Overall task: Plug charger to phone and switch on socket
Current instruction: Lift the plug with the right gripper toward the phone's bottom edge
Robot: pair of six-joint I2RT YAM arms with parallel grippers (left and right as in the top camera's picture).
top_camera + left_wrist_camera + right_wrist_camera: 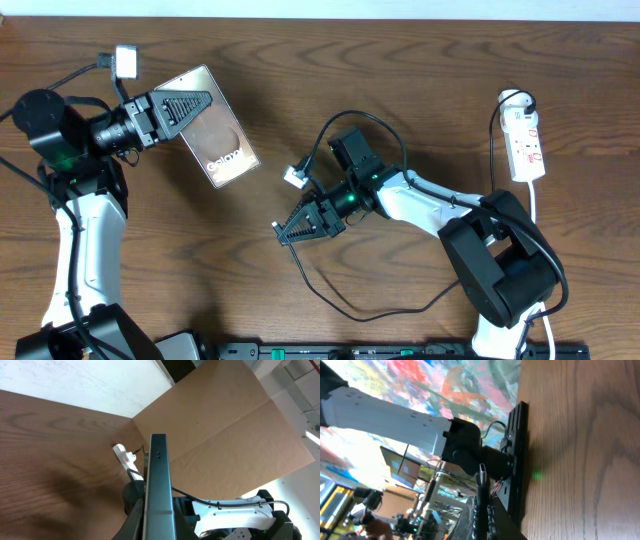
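**A:** The bench [420, 60] is showing dark wood grain. In the left wrist view we're seeing a white wall [75, 382] and a cardboard box [225, 425] behind it. The right wrist view is giving us a multicoloured painted backdrop [445, 385]. A black rail [400, 351] is running along the near edge.

**B:** Hands?

**A:** The left hand [203, 103] is clamping the phone [222, 140] by one end and holding it tilted over the bench's left side, lettered face up. The right hand [285, 231] is pinching shut on the charger [482, 476] just behind its plug tip, which is poking out past the fingers. Plug and phone are sitting well apart.

**B:** Socket?

**A:** The socket [526, 148] is lying at the bench's right edge with a white plug in its far end, well apart from both hands.

**B:** What are we not getting?

**A:** The left wrist view is showing the phone edge-on only. But the phone's low corner is clear of the bench. The socket's switch is reading too small to call. A small white block [125, 60] is hanging by the left wrist, and we can't tell what it is.
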